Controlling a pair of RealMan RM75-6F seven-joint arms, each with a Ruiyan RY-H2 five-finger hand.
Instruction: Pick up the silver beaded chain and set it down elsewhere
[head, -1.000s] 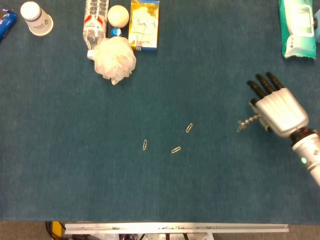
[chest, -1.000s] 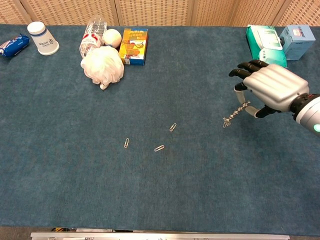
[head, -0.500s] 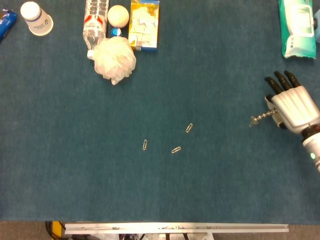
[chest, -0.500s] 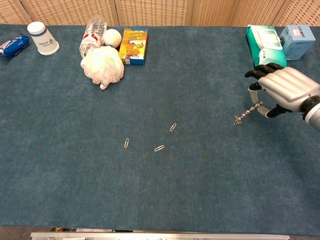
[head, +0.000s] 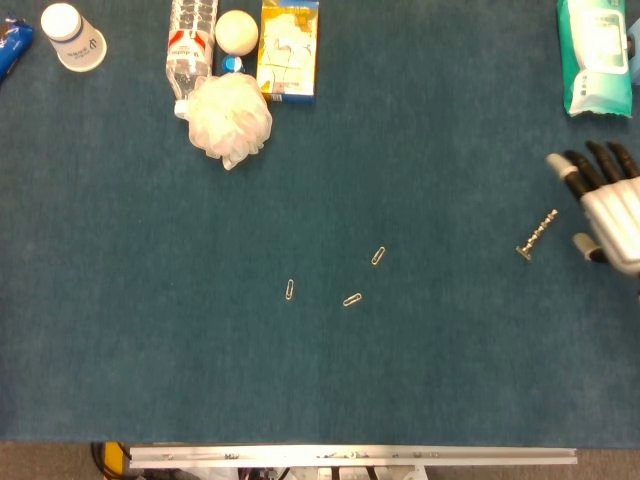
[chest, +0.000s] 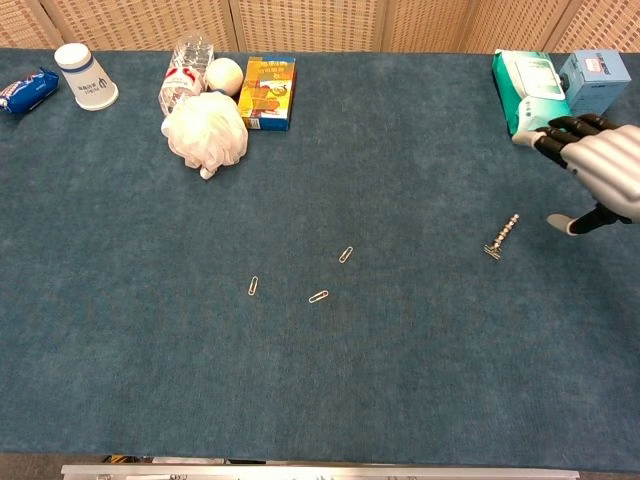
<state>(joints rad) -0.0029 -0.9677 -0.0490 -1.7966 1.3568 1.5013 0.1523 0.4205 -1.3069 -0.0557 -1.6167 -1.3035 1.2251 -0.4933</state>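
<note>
One silver beaded chain (head: 537, 234) now lies loose on the blue table (head: 420, 380), near its right edge and about midway between front and back, stretched in a short diagonal line. A second ago your right hand (head: 606, 197) pinched it and carried it rightward above the cloth; half a second ago it was still dangling from the fingers. Now the hand has let go and drawn off toward the right edge, fingers spread and holding nothing, with a clear gap between it and the chain. Your left hand appears in neither view.

Judged from how things lie, the set-down looks done: the chain rests on the table by itself, well apart from the three paper clips (head: 351, 299) scattered near the middle. All that seems left is to clear the arm away without brushing the chain.

As for writing, little can be read. The water bottle (head: 190, 45) at the back edge carries a red and white label, the yellow box (head: 289, 48) beside it shows printed pictures, and the white lidded bottle (head: 74, 35) near the back left corner bears a small dark mark; none is legible at this size. The green wipes packet (head: 596, 55) at the back right corner has print too blurred to make out.
</note>
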